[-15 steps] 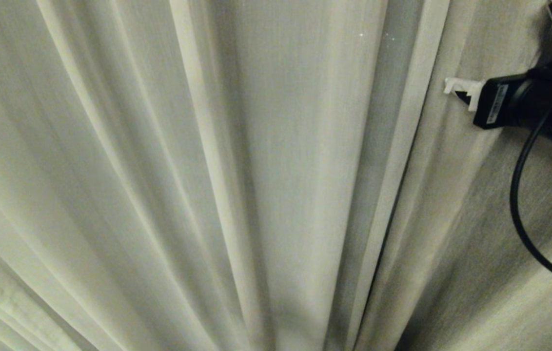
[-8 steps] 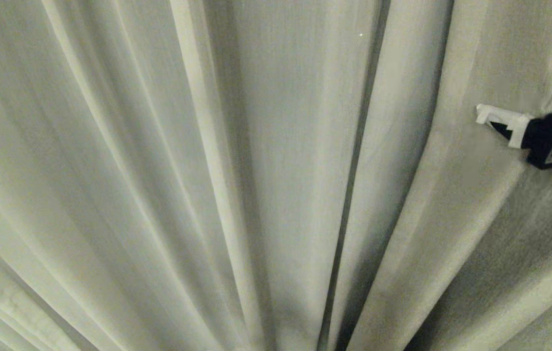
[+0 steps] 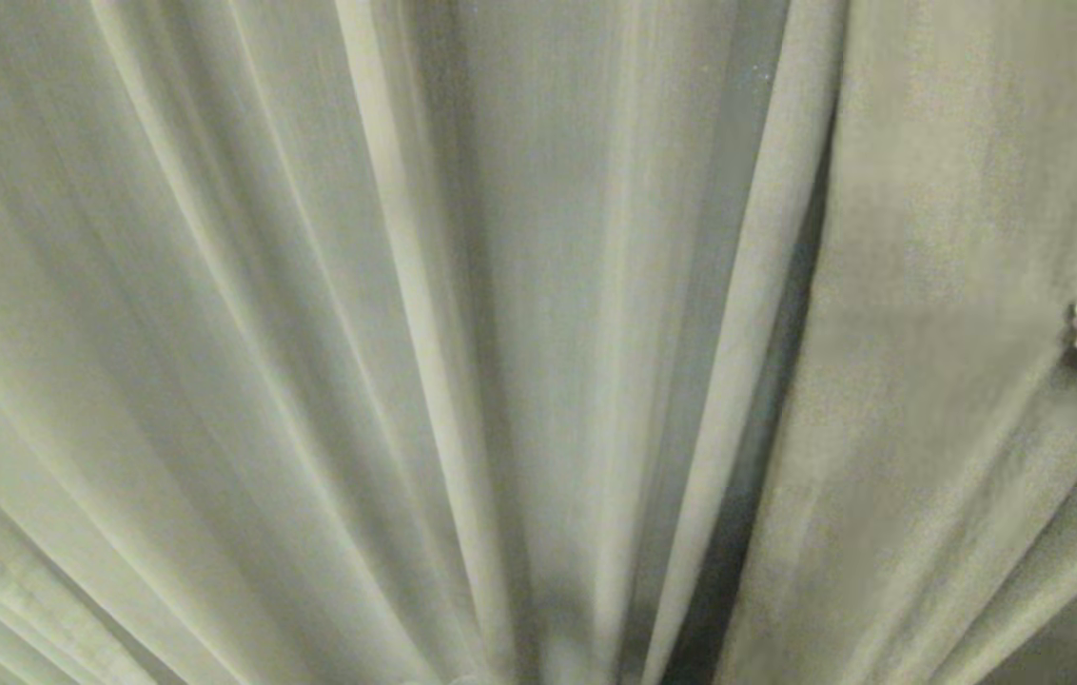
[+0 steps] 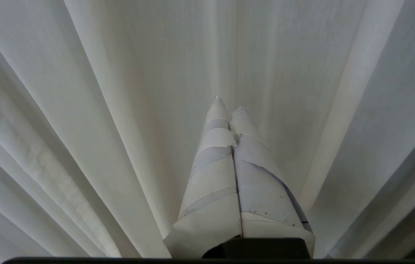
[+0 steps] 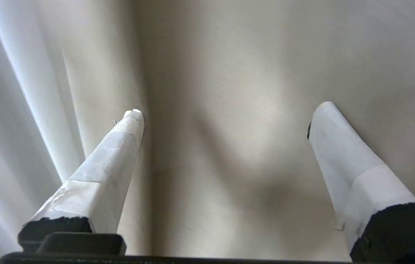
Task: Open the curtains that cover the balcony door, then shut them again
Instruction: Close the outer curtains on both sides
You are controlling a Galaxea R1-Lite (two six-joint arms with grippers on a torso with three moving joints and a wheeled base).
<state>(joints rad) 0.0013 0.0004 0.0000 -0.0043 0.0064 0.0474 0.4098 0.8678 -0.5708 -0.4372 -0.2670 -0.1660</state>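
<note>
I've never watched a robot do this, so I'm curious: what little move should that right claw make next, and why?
Probably pull the right claw back and clear of the curtains. Its fingers stand wide apart with no fabric between them, and the panels hang nearly together, only a thin dark gap left, so closing looks about done.

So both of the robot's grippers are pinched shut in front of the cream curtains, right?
Not quite. Only the left gripper is pinched shut, its taped fingers pressed together in the left wrist view. The right gripper is open: the right wrist view shows its two fingers spread wide with nothing between them. Both are indeed in front of the cream curtains.
</note>
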